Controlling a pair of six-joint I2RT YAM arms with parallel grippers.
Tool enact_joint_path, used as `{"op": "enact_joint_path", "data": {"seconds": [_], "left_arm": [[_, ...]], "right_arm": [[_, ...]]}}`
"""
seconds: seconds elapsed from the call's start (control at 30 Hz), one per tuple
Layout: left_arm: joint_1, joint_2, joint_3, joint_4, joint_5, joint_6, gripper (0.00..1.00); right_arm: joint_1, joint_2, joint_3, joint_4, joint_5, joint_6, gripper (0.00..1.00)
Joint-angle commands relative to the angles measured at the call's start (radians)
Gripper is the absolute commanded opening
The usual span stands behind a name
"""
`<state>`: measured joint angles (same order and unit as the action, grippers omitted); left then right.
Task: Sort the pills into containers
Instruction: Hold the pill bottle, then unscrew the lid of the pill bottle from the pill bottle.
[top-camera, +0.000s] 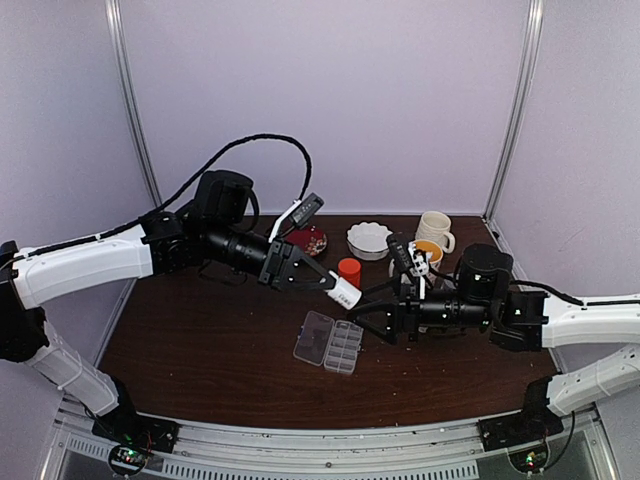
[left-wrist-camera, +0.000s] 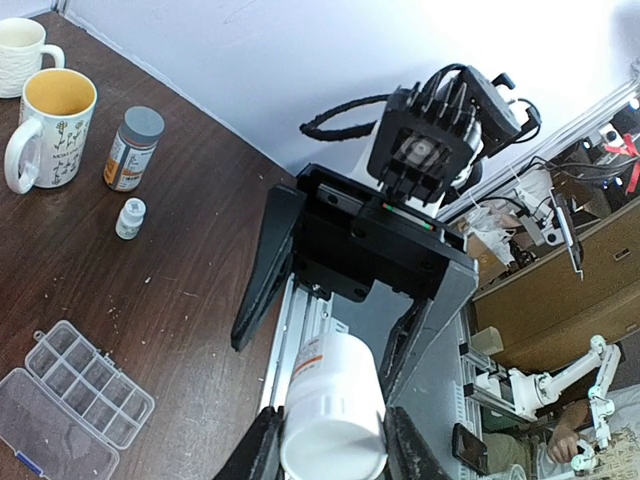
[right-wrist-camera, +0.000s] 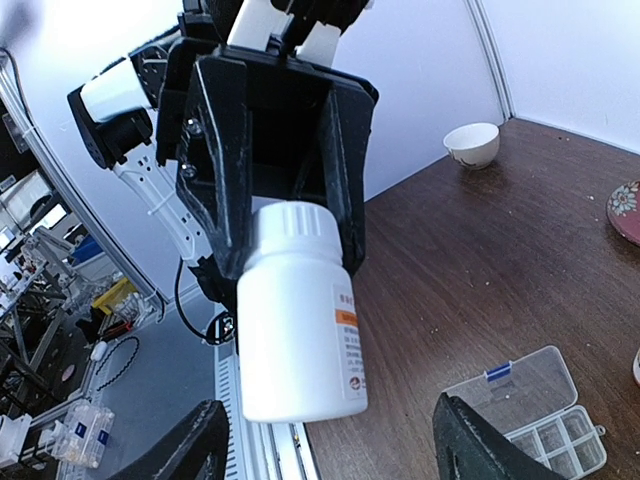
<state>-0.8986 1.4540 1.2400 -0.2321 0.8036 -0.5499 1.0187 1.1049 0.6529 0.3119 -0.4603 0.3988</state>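
Note:
My left gripper (top-camera: 333, 284) is shut on the cap end of a white pill bottle (top-camera: 346, 293) and holds it in the air, tilted, above the table. In the left wrist view both fingers press the ribbed cap of the bottle (left-wrist-camera: 335, 405). My right gripper (right-wrist-camera: 338, 452) faces it, open, with a finger (right-wrist-camera: 200, 445) wide on each side of the bottle's base (right-wrist-camera: 295, 330) and touching nothing. The clear organizer (top-camera: 328, 342) lies flat below with its lid open, showing the containers (left-wrist-camera: 95, 385). The pills are out of view.
An orange bottle (top-camera: 349, 270), a white bowl (top-camera: 369, 240), a red plate (top-camera: 307, 240) and two mugs (top-camera: 435, 230) stand at the back. A grey-capped brown bottle (left-wrist-camera: 133, 148) and a tiny white bottle (left-wrist-camera: 130, 218) stand near the mugs (left-wrist-camera: 45, 125).

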Motion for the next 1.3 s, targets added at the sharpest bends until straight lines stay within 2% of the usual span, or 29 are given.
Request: {"op": "enact_joint_path", "data": {"seconds": [0.0,0.17,0.83,0.97,1.1,1.27], "left_arm": [[-0.005,-0.022,0.011,0.112,0.025,-0.037,0.20],[-0.005,-0.028,-0.004,0.140,0.023,-0.057,0.21],[-0.004,-0.023,-0.031,0.167,0.009,-0.105,0.19],[0.015,-0.007,0.011,0.087,-0.033,-0.188,0.13],[0.044,0.012,0.011,0.075,-0.029,-0.358,0.08],[0.048,0.026,-0.020,0.181,0.043,-0.562,0.08]], "right_arm": [[0.008,-0.023,0.003,0.138,0.009,0.010,0.71],[0.010,-0.020,0.013,0.168,0.025,0.024,0.57],[0.034,0.010,0.080,0.093,0.043,-0.016,0.15],[0.075,-0.013,0.128,-0.038,0.151,-0.149,0.13],[0.137,-0.022,0.210,-0.205,0.357,-0.346,0.10],[0.235,0.014,0.309,-0.369,0.605,-0.633,0.09]]}}
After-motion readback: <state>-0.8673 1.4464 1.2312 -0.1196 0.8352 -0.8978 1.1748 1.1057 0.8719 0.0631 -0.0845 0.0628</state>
